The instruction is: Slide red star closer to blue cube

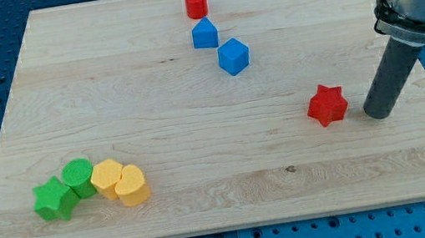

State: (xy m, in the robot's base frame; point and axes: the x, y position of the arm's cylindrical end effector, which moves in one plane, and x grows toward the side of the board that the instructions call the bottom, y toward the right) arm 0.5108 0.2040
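Observation:
The red star [327, 104] lies on the wooden board at the view's right, below centre. The blue cube [233, 56] sits up and to the left of it, near the top middle. My tip [379, 113] rests on the board just to the right of the red star, a small gap apart from it. The dark rod rises from the tip toward the view's upper right.
A second blue block [204, 33] with a peaked top sits just up-left of the blue cube, and a red cylinder [195, 3] above that. At the bottom left cluster a green star [54, 199], a green cylinder [78, 176], a yellow block [106, 178] and a yellow heart [130, 184].

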